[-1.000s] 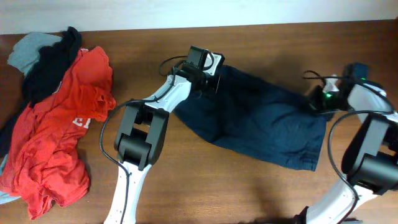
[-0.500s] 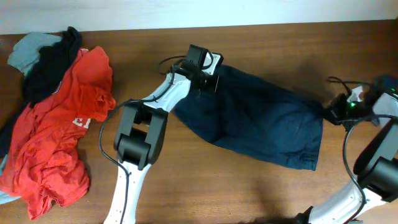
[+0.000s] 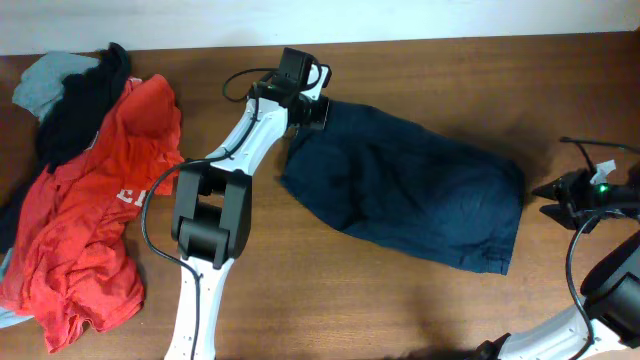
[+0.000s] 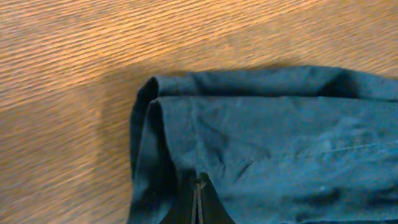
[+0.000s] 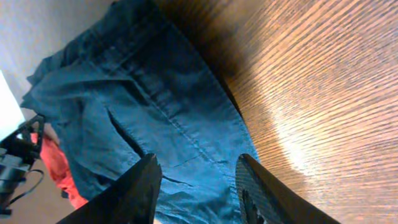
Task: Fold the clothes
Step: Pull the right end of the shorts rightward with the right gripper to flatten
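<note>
Where its dark fingertips meet at the bottom edge of the left wrist view, the left tool is shut over the navy garment. Most of both fingers is cut off by the frame, and how much cloth, if any, sits between them cannot be made out. Seen from overhead, that tool is over the garment's far left corner. The right tool stands with its fingers apart and nothing between them, just off the garment's right edge and not touching it. Its arm runs out of the overhead view at the right. The garment lies spread slantwise across the middle of the wooden bench. It is wrinkled, with a stitched seam and a doubled hem at its far left corner. Well apart, at the bench's left end, a red shirt lies heaped with a black garment, its lettering mostly hidden in folds.
</note>
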Robot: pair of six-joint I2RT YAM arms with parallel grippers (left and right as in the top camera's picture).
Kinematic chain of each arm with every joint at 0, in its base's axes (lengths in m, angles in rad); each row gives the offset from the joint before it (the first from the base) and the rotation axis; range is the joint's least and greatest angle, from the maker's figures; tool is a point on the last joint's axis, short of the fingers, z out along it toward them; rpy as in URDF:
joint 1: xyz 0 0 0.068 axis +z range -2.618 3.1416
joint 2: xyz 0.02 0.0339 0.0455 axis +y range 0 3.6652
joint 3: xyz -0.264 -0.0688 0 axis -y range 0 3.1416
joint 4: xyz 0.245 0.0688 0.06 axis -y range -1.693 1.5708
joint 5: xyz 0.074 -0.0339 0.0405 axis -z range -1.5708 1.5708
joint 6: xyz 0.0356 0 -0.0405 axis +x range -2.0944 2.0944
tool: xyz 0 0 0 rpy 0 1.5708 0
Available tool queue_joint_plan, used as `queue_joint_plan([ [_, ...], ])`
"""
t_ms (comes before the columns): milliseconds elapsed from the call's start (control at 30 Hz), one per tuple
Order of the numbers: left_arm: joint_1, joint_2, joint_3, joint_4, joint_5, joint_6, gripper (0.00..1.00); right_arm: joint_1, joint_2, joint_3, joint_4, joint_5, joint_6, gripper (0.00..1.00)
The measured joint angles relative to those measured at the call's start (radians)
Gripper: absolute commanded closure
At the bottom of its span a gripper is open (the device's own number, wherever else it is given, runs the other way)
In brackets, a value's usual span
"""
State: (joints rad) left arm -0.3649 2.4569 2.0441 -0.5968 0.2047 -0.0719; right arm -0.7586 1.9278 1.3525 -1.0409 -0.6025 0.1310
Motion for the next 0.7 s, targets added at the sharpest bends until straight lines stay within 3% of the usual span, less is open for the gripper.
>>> queue_joint_plan([
  [167, -0.005, -0.026, 0.000, -0.051, -0.055, 0.014, 0.95, 0.001, 0.000, -0.054, 0.045, 0.019, -0.006, 0.44],
  [500, -0.005, -0.140, 0.000, -0.151, -0.172, 0.080, 0.89, 0.035, 0.000, -0.169, 0.146, 0.031, -0.004, 0.44],
  [633, -0.005, -0.161, 0.001, -0.187, -0.191, 0.098, 0.65, 0.086, 0.000, -0.169, 0.201, 0.035, -0.004, 0.42],
  [700, -0.005, -0.163, 0.002, -0.217, -0.196, 0.115, 0.61, 0.117, 0.000, -0.169, 0.236, 0.037, -0.005, 0.41],
])
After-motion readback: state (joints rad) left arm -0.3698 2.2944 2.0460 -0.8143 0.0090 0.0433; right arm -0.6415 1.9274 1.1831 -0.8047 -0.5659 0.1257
